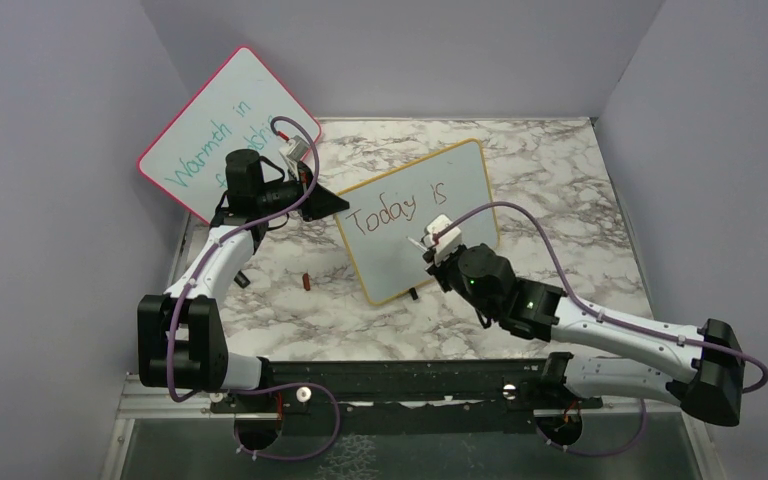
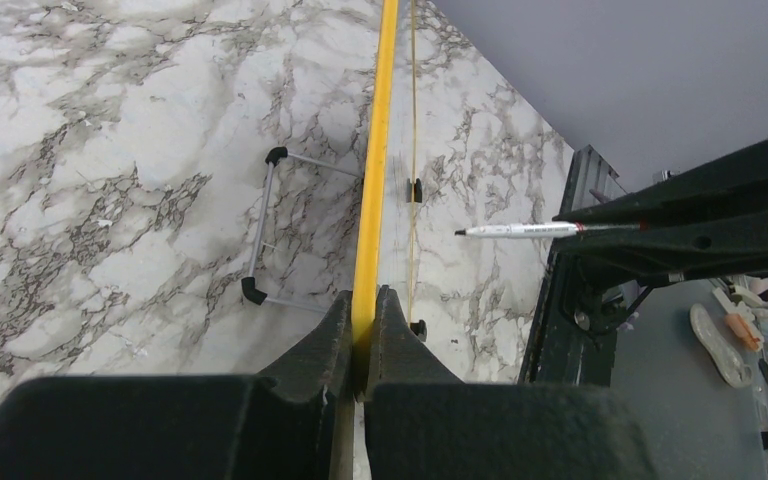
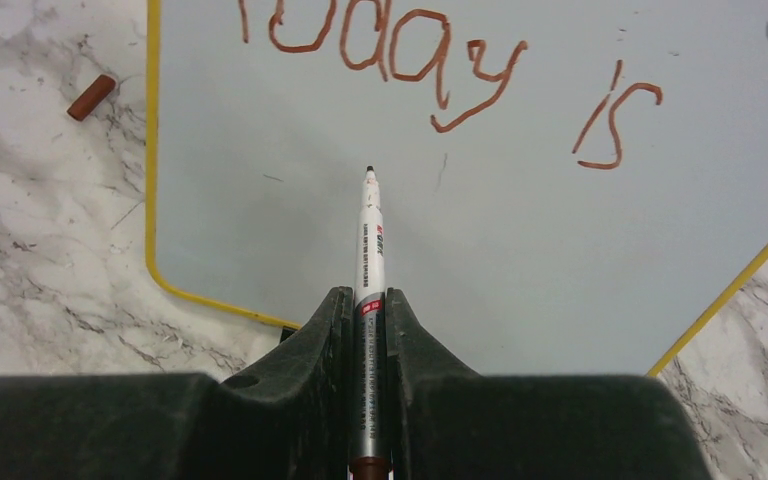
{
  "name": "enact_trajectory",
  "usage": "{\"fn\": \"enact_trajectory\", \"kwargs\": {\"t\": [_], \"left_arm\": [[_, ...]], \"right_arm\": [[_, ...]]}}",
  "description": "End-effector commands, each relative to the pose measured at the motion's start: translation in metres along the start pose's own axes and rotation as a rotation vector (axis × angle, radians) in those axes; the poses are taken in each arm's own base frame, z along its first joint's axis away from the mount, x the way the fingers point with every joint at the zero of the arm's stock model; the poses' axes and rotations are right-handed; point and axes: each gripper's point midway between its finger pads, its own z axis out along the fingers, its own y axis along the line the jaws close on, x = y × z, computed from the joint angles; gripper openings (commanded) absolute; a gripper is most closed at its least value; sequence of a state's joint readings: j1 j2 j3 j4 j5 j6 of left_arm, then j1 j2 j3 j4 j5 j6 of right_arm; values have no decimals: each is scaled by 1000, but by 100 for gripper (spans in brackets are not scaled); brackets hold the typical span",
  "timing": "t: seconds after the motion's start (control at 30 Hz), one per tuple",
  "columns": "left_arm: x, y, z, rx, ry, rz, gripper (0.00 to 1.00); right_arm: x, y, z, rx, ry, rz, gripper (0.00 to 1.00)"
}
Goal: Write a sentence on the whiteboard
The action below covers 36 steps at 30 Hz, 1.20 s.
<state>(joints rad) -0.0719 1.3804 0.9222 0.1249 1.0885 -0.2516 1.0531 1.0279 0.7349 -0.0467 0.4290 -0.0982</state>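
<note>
Right wrist: right tool (image 3: 368, 305) clamps a marker (image 3: 371, 240), tip below the sentence (image 3: 430, 75) "Today is" on the whiteboard (image 3: 540, 270); left tool (image 2: 363, 305) pinches its frame.

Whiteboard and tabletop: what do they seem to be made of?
The whiteboard: smooth, even pale face, likely coated board; its yellow frame looks plastic. The tabletop: white with grey veining, marble-look, flat and matte; possibly printed laminate rather than stone.
</note>
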Motion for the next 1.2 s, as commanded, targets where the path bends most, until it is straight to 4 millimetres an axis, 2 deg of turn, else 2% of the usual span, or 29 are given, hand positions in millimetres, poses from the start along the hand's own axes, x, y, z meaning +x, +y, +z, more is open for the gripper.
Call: {"fn": "enact_trajectory", "kwargs": {"t": [0.0,0.37,0.53,0.8,1.17], "left_arm": [[16,19,2,-74,32,-11,0],[15,19,1,-83,28,-15,0],[15,20,1,-86,28,-16,0],[16,20,2,-83,31,-22,0],[16,21,2,-83,30,-21,0]], "right_arm": [[-6,7,3,46,-45,-31,1],[-13,65,13,-35,-97,-136,1],[-15,83,19,-64,-109,-156,1],[-14,95,29,-84,-106,-172,1],[-16,101,36,-86,-109,-177,0]]}}
